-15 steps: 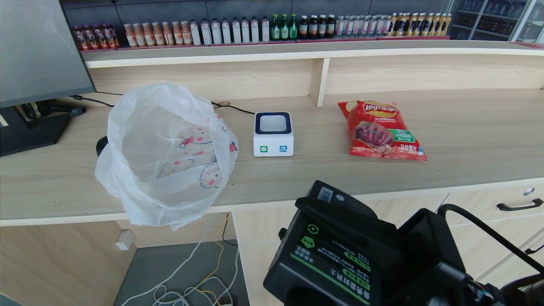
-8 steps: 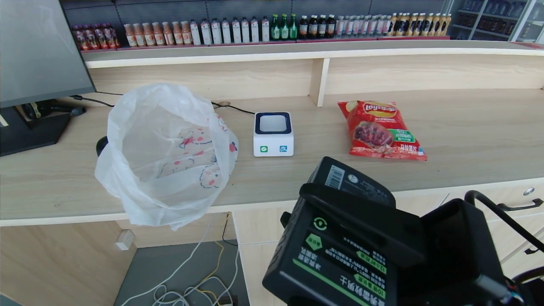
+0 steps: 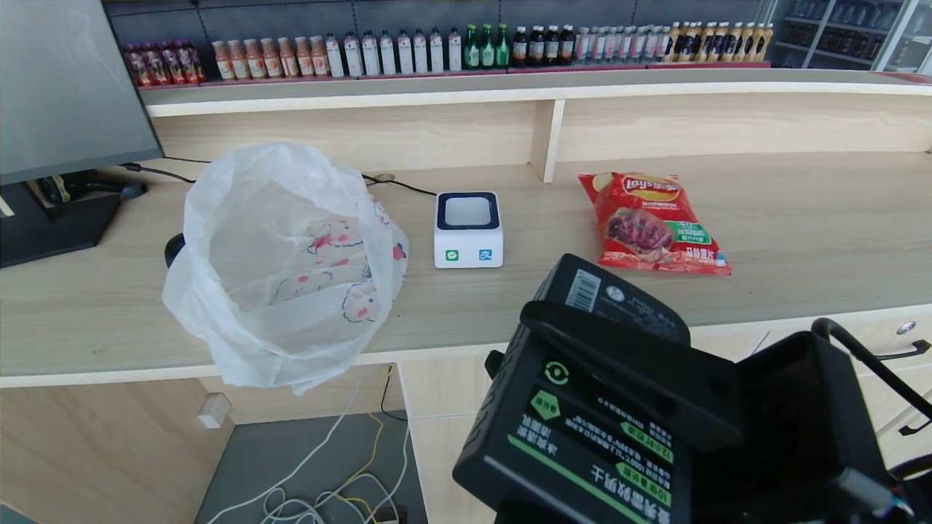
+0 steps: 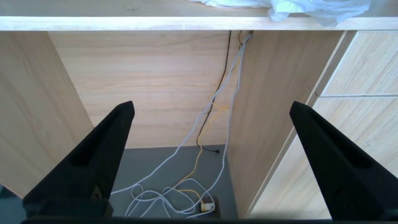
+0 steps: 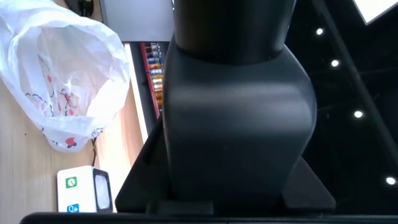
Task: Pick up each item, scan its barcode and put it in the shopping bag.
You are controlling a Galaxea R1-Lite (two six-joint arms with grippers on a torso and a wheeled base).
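Observation:
A black container [image 3: 582,429] with green labels and a barcode sticker [image 3: 582,290] hangs close in front of the counter's near edge, right of centre. My right gripper [image 3: 757,422] is shut on it from the right; one of its fingers lies across the container's near side. The white shopping bag [image 3: 284,262] stands open on the counter at the left, also seen as the shopping bag [image 5: 62,81] from the right wrist. The white scanner [image 3: 468,229] sits mid-counter. A red chips bag [image 3: 652,222] lies to its right. My left gripper [image 4: 211,112] hangs open below the counter.
A monitor [image 3: 65,87] and its stand occupy the far left of the counter [image 3: 801,240]. A raised shelf with several bottles [image 3: 466,47] runs along the back. Cables [image 4: 205,124] hang under the counter; drawers [image 3: 888,349] sit at the right.
The black container in my right gripper has risen and moved forward toward the counter, showing more of its barcode end. Bag, scanner and chips have not moved.

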